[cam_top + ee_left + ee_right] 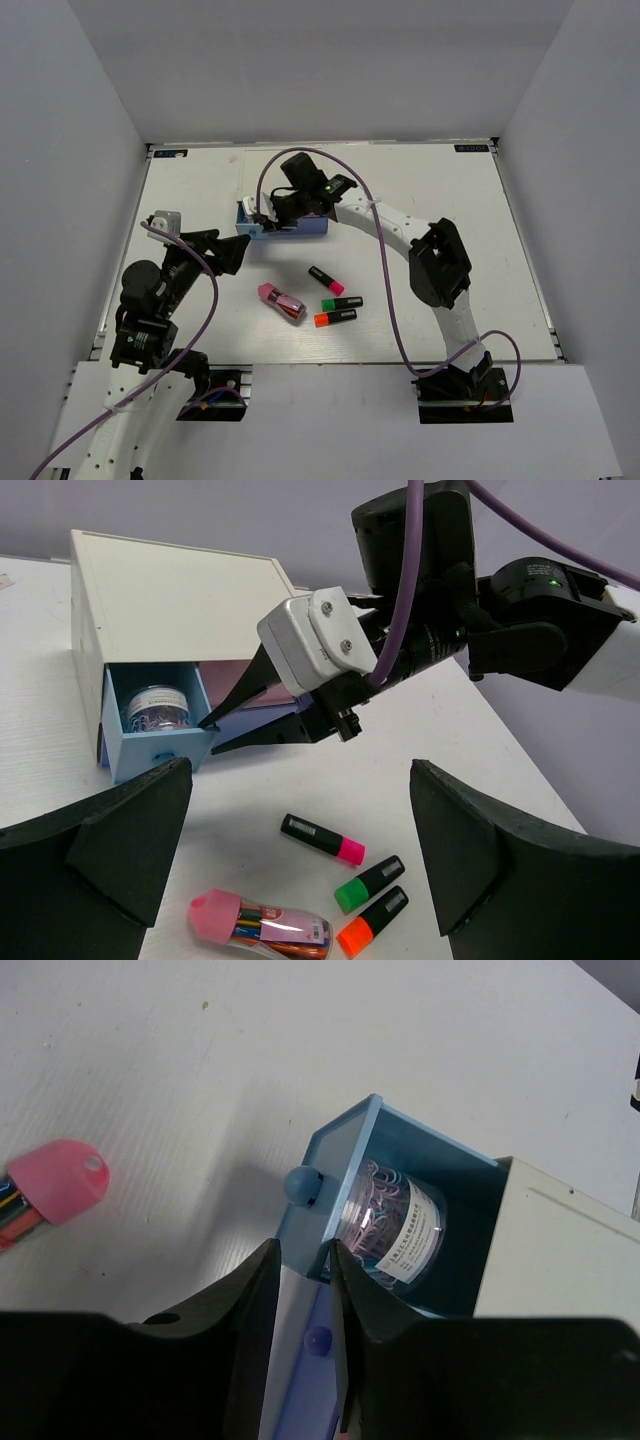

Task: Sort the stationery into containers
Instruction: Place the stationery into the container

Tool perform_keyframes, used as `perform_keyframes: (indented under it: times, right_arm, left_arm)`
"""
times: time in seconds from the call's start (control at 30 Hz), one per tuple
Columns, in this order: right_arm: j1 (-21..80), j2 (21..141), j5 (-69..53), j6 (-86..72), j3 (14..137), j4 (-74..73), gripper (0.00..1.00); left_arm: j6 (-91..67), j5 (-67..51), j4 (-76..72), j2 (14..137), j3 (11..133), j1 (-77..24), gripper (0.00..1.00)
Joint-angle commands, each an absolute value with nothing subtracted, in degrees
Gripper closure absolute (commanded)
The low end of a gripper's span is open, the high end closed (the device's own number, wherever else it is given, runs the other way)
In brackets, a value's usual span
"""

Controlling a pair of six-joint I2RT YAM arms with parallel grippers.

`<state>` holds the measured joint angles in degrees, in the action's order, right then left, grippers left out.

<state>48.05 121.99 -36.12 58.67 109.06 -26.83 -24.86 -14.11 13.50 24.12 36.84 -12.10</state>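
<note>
Judged to be at the drawer stage rather than the picking stage: working at the light blue drawer (pixel 340 1150), pulled out of the white-topped drawer unit (pixel 170 590) in the upper middle of the top view, a clear jar of paper clips (pixel 395 1225) already inside. Poised there with the right gripper (pixel 300 1260), jaws narrow but opening, set on either side of the drawer's front wall just beside its round knob (pixel 300 1185) without pinching that wall; nothing held. Next, probably either sliding this drawer home or moving away to open the pink drawer (pixel 225 670) or the periwinkle drawer (pixel 300 1390) below; calls for a straight push along the drawer's run, without twist, so as not to drag the unit across the surface (pixel 440 200). Hovering at the left of the top view with the left gripper (pixel 300 775), jaws wide, empty, touching nothing. Left to sort, lying loose at the middle of the surface and well apart from the unit: pink marker (pixel 325 279), green marker (pixel 342 302) and orange marker (pixel 335 318) close together, and just to their left a pink-capped clear tube (pixel 281 301).
</note>
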Motion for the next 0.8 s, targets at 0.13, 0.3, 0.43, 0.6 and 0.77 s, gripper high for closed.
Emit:
perform_keyframes:
  times: [0.13, 0.3, 0.43, 0.6, 0.77]
  right_arm:
    - [49.4, 120.9, -34.9, 51.9, 109.2, -23.8, 0.53]
    - [49.1, 119.8, -33.3, 49.3, 109.6, -22.1, 0.1]
    - [49.0, 117.9, -33.3, 48.9, 109.8, -22.6, 0.1]
    - [48.7, 114.9, -31.6, 47.4, 108.6, -21.6, 0.1]
    - [48.6, 111.9, -27.5, 45.5, 105.5, -18.6, 0.1]
  left_arm:
    - [-24.5, -14.5, 13.3, 23.7, 36.6, -11.8, 0.0]
    - [-24.5, -14.5, 13.3, 23.7, 36.6, -11.8, 0.0]
    - [-24.5, -14.5, 13.3, 24.3, 36.6, -11.8, 0.0]
    - [-24.5, -14.5, 13.3, 24.8, 36.6, -11.8, 0.0]
    - [-25.7, -15.8, 11.4, 24.8, 36.0, -11.8, 0.0]
